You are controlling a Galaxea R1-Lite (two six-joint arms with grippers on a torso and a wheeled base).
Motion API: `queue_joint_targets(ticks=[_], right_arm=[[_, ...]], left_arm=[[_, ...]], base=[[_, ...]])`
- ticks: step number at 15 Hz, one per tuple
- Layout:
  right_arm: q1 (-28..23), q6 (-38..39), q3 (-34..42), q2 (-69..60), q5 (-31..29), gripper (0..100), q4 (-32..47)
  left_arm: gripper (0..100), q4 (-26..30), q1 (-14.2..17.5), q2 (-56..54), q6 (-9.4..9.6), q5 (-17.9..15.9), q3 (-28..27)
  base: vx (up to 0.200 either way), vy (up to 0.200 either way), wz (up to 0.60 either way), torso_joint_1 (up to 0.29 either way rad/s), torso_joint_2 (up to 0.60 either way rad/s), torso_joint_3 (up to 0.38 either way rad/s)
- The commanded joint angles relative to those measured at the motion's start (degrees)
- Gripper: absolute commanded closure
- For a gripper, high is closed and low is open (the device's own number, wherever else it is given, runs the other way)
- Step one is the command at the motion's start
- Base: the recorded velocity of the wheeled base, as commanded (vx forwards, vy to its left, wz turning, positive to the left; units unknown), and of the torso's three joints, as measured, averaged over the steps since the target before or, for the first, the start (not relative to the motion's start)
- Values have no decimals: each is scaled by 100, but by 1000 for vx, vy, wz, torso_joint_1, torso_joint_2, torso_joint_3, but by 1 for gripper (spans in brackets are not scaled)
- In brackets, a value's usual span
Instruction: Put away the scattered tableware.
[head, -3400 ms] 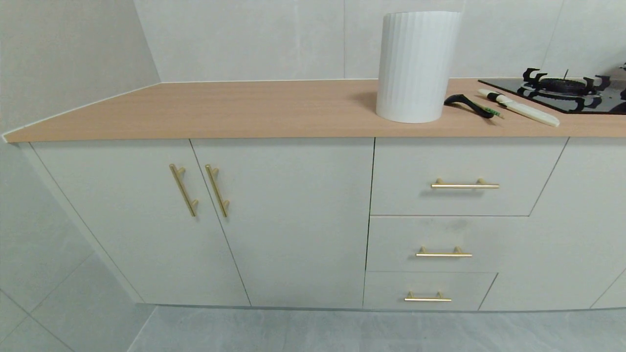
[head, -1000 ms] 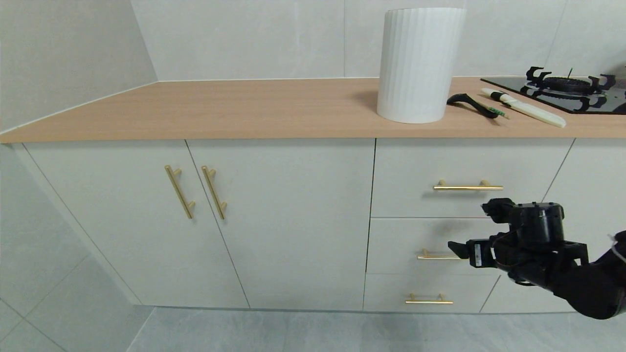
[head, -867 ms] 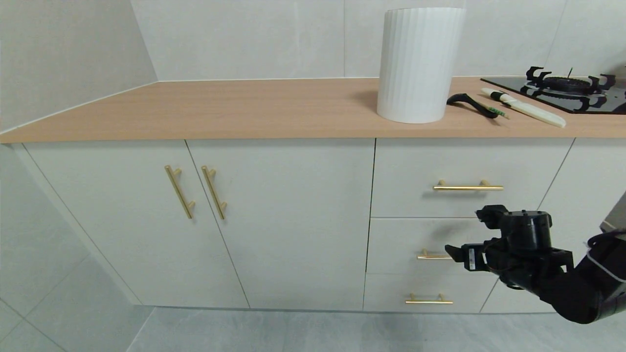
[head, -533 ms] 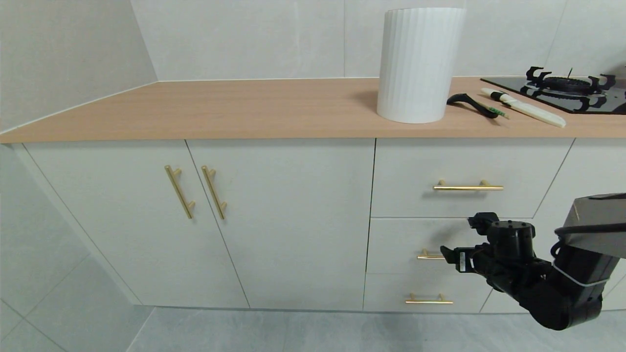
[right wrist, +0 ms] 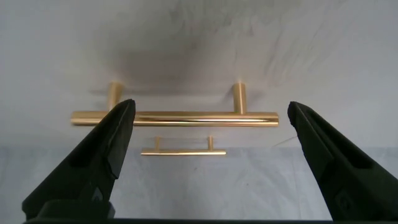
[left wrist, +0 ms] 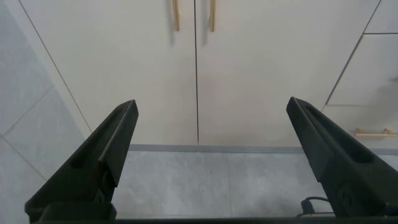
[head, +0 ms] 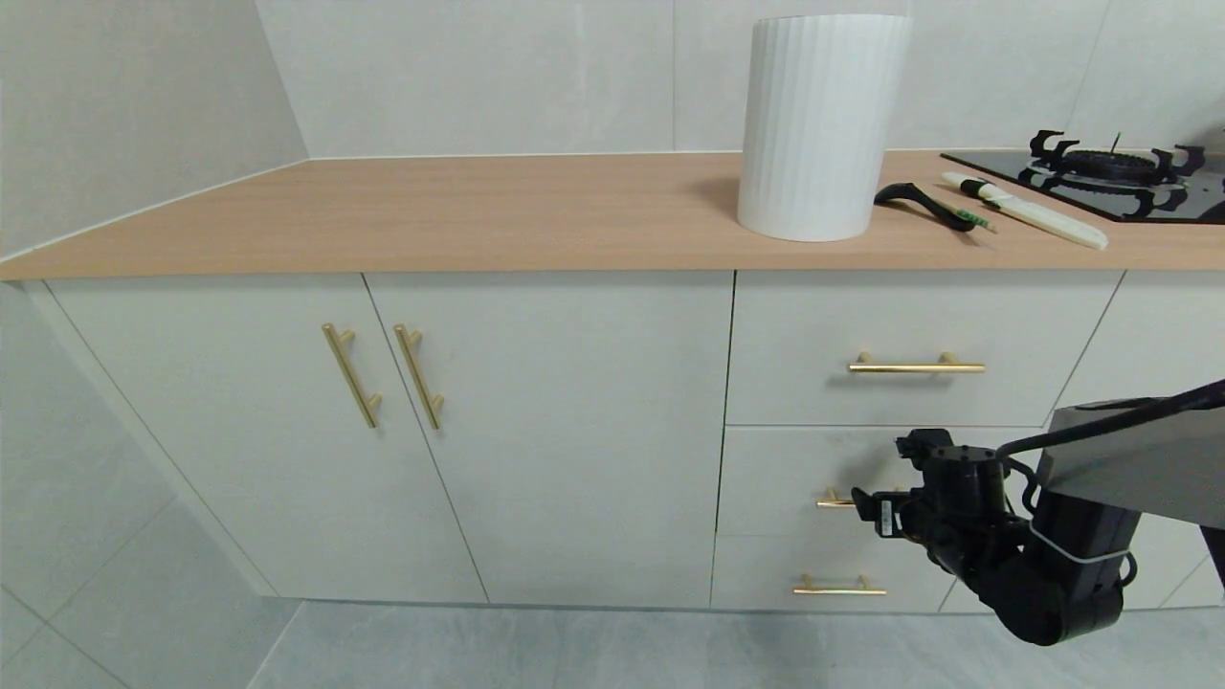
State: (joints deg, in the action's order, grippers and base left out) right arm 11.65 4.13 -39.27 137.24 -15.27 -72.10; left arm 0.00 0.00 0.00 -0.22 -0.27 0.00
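Just ahead of the right tool point(head: 880, 471) lies the drawer handle point(right wrist: 174, 117).

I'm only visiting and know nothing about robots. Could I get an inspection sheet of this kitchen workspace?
Surface: wooden counter above shut drawers and doors.
Job's things: knife and black utensil lie on the counter, right of a white canister.
Clutter: nothing seen.
Grippers: right gripper open, facing the middle drawer's handle; left gripper open, facing the doors.
Cables: black cable along the right arm.
Surroundings: stove at the counter's right end; tiled wall and floor.
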Motion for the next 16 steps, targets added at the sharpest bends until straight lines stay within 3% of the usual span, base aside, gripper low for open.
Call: queue_joint_targets(ticks=[1, 13, 16], right_arm=[[4, 9, -108, 338, -19, 0, -191], [-5, -35, -28, 479, -11, 0, -147], [-5, -35, 411, -180, 25, 0, 363]], left_arm=[[0, 0, 0, 0, 4, 0, 0], [0, 0, 0, 9, -4, 0, 0], [0, 0, 0, 9, 4, 0, 0]], base=[[0, 0, 0, 0, 0, 0], [0, 0, 0, 0, 0, 0], [0, 0, 0, 0, 0, 0]])
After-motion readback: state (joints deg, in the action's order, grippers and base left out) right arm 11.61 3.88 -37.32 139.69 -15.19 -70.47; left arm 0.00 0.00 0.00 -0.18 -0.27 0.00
